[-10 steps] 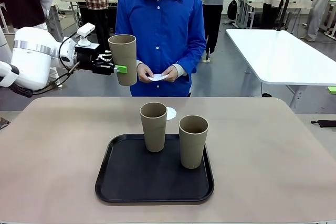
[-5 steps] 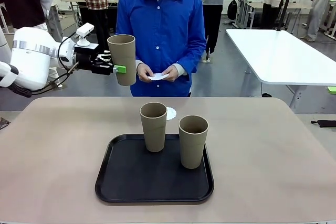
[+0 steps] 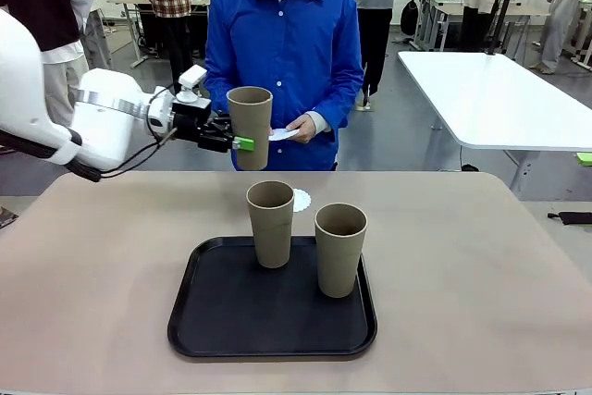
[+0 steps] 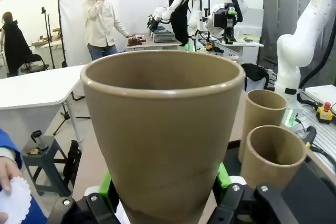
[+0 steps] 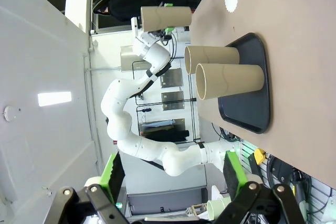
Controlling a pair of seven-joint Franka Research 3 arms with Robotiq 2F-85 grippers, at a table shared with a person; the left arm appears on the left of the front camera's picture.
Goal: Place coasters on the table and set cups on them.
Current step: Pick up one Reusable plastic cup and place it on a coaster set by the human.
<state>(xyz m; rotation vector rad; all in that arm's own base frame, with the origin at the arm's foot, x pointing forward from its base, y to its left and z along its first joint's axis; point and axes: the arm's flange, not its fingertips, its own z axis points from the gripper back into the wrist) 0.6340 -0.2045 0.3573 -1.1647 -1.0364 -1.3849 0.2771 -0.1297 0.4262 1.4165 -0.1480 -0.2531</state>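
no legible text, labels, brands, numbers or signs in any view, cups [image 3: 271,224] plain and unprinted, black tray [image 3: 240,314] unmarked, far background too small and blurred to read

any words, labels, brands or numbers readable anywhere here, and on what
None readable. The held cup, the rear cup and front cup on the black tray, the coaster and the table are all plain.
Background gear in the wrist views is too small and blurred to read.
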